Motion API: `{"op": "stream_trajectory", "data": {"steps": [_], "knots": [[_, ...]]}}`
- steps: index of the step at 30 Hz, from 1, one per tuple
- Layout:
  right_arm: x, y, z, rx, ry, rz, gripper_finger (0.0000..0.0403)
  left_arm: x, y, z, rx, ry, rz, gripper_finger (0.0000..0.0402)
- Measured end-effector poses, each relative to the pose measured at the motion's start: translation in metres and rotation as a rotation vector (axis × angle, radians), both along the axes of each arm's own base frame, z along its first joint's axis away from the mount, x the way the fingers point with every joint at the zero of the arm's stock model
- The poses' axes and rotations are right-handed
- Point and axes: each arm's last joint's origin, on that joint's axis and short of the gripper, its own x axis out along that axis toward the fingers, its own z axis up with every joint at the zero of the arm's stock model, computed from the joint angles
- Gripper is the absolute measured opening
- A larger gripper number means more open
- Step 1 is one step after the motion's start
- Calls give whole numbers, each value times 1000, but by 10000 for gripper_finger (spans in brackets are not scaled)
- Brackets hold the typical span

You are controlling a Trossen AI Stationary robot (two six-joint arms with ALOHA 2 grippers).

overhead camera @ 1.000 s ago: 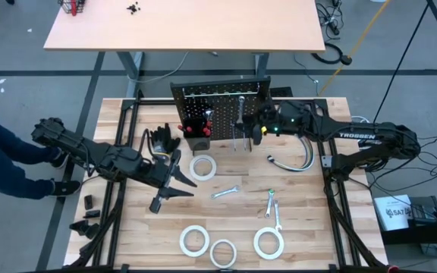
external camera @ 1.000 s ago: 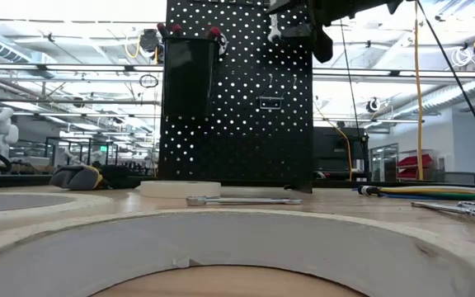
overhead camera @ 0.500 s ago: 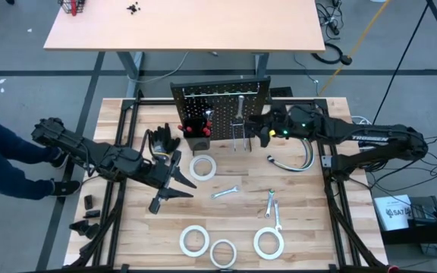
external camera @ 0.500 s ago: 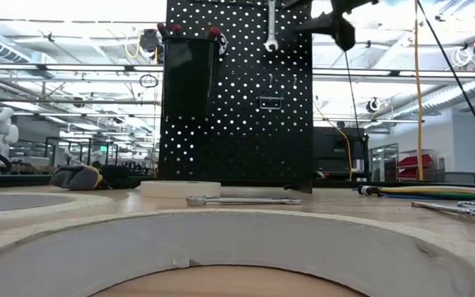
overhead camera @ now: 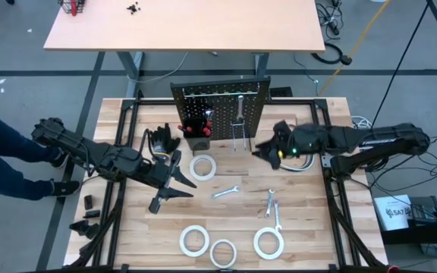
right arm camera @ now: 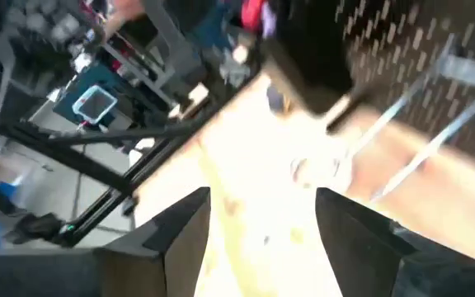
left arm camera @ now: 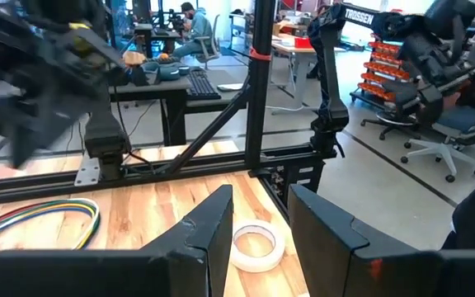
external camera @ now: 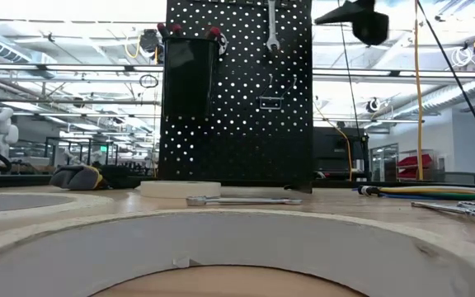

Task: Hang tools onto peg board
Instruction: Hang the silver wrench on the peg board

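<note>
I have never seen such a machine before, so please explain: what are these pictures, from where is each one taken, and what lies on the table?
It is a robot with two dark arms at a wooden table. One picture looks down from above, one looks level across the tabletop, and two come from cameras on the wrists. The left gripper hovers open and empty near a white tape roll. The right gripper, also open and empty, is in front of the peg board, where one wrench hangs. More tape rolls, wrenches, black gloves and a grey hose lie on the table.
</note>
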Motion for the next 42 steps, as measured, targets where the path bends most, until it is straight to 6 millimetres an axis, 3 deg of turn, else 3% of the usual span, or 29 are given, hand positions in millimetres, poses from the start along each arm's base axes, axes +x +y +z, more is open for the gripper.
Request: {"op": "stream_trajectory", "data": {"steps": [10, 24, 28, 34, 37, 42], "knots": [[2, 71, -33, 320, 222, 10, 212, 18, -7, -20, 11, 95, 28, 121], [-11, 141, -97, 446, 634, -125, 212, 51, -20, -70, 99, 301, 35, 121], [-8, 150, -120, 448, 725, -215, 212, 57, -22, -80, 113, 333, 35, 121], [1, 152, -140, 366, 782, -205, 212, 64, -24, -91, 125, 364, 39, 121], [0, 150, -139, 337, 782, -195, 212, 68, -23, -99, 115, 402, 30, 121], [-9, 141, -115, 299, 680, -193, 212, 71, -20, -101, 45, 438, -3, 121]]}}
